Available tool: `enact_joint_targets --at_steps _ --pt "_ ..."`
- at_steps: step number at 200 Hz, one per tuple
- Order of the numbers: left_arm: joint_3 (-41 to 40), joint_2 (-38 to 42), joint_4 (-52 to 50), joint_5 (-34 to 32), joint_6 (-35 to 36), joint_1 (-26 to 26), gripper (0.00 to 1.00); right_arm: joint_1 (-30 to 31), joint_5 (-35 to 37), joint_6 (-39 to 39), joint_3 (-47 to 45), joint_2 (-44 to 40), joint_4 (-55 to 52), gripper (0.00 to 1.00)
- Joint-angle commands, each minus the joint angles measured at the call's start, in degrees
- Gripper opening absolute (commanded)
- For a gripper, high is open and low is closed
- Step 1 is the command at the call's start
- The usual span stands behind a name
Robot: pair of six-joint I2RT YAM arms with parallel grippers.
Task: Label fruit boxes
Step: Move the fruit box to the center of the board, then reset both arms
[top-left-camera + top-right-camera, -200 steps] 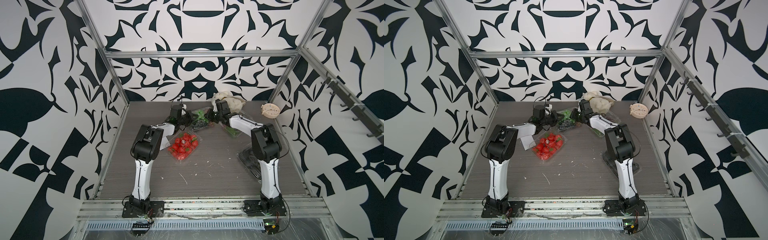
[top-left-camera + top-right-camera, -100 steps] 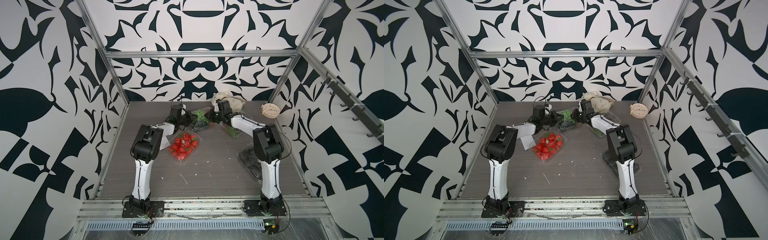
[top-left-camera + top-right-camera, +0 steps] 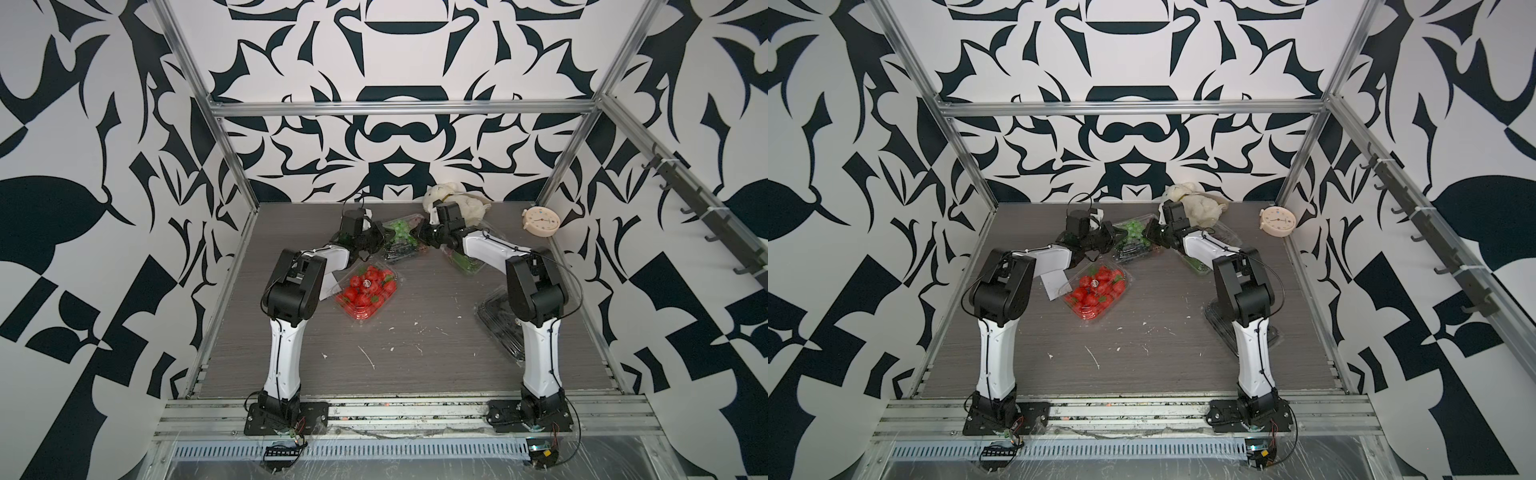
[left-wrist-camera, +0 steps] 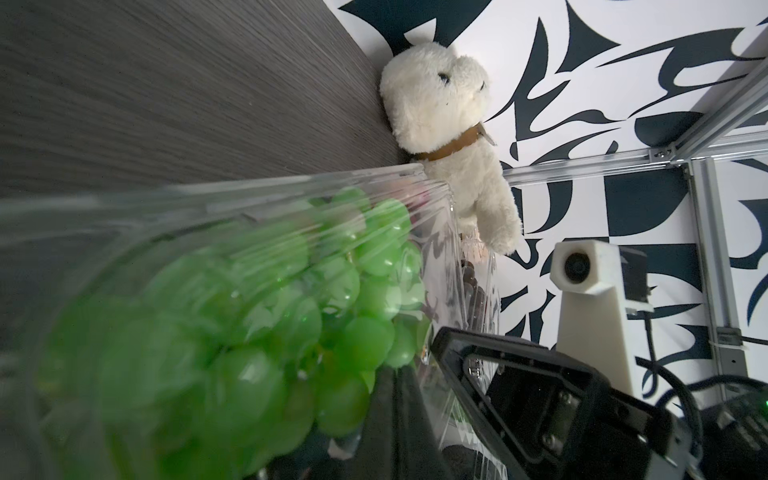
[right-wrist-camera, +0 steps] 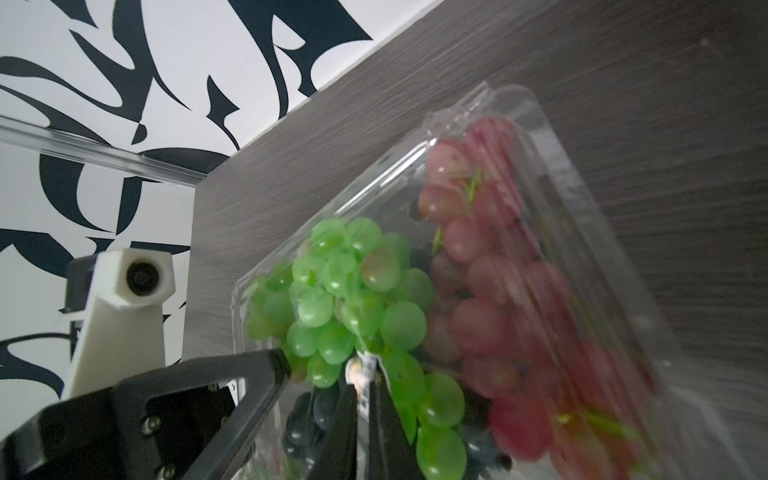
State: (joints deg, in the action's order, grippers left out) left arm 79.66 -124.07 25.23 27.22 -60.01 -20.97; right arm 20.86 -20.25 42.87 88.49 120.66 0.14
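reaching across the grey worktop [image 3: 415,374], both arms meet at the grape box [image 3: 401,241] near the back wall. the left gripper [image 3: 371,244] sits closed at its edge; whether it pinches the rim i cannot tell. the right gripper [image 5: 362,379] pinches a small sticker [image 5: 358,369] at the lid. if the thin lid flexes, the sticker may cling to the fingers [image 5: 347,424] instead.

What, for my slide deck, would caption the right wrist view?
Right gripper pinches a small label at the grape punnet, its rim gripped by the left gripper.
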Motion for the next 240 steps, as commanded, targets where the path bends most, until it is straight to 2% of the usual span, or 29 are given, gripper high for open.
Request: enact_joint_targets --at_steps 1,45,67,74,90,108,114,123,127,138,142,164,183,207,223,240 --pt "0.0 0.7 -3.6 -0.8 1.4 0.2 0.0 -0.6 1.2 -1.7 -2.4 -4.4 -2.0 0.13" --pt "-0.5 4.7 -4.1 -0.9 2.4 0.2 0.0 -0.8 1.2 -3.5 -4.7 -10.5 -2.3 0.13" --pt "-0.7 10.5 -8.8 -2.4 6.6 0.3 0.11 -0.7 4.5 -6.4 -7.9 -16.8 -2.9 0.14" --pt "-0.7 12.8 -10.9 -3.5 8.6 0.3 0.19 -0.7 6.4 -7.8 -9.4 -19.2 -3.3 0.15" --pt "-1.4 18.3 -16.3 -7.4 13.3 0.5 0.44 -0.9 12.5 -11.4 -13.7 -25.6 -3.7 0.18" --pt "-2.8 24.4 -22.1 -14.1 18.2 0.8 0.74 -1.3 20.2 -15.1 -19.2 -32.7 -3.1 0.34" --pt "-3.3 26.4 -24.1 -16.5 19.3 1.1 0.8 -1.4 23.4 -16.3 -20.4 -35.3 -3.2 0.4" --pt "-4.0 29.3 -26.8 -19.8 20.8 1.7 0.84 -1.6 27.2 -18.3 -22.6 -38.2 -3.2 0.5" --pt "-4.4 30.6 -28.0 -21.4 21.5 2.0 0.9 -1.8 28.6 -19.3 -23.5 -39.3 -3.0 0.51" --pt "-5.5 34.0 -31.2 -28.1 23.6 2.5 0.98 -2.1 34.0 -21.7 -25.3 -41.6 -3.7 0.57" --pt "-6.0 35.2 -32.4 -30.8 24.3 2.8 1.0 -2.2 35.5 -22.6 -25.7 -42.3 -4.0 0.62" --pt "-10.8 41.5 -34.7 -45.4 30.5 4.2 0.99 -3.1 42.1 -27.6 -31.0 -45.6 -0.6 0.87" --pt "-18.6 46.3 -31.1 -59.2 34.4 6.2 1.0 -3.2 49.1 -32.8 -40.0 -47.8 10.6 0.98" --pt "-28.2 48.5 -24.7 -70.4 37.2 11.0 0.99 -4.1 55.7 -39.5 -50.7 -47.9 23.4 0.99" --pt "-33.5 47.6 -19.6 -71.2 39.5 13.7 1.0 -5.7 56.5 -42.5 -54.9 -45.8 26.9 0.99" --pt "-38.5 44.4 -11.3 -72.1 47.5 14.3 0.99 -8.1 56.0 -43.7 -59.3 -43.5 32.3 0.99"
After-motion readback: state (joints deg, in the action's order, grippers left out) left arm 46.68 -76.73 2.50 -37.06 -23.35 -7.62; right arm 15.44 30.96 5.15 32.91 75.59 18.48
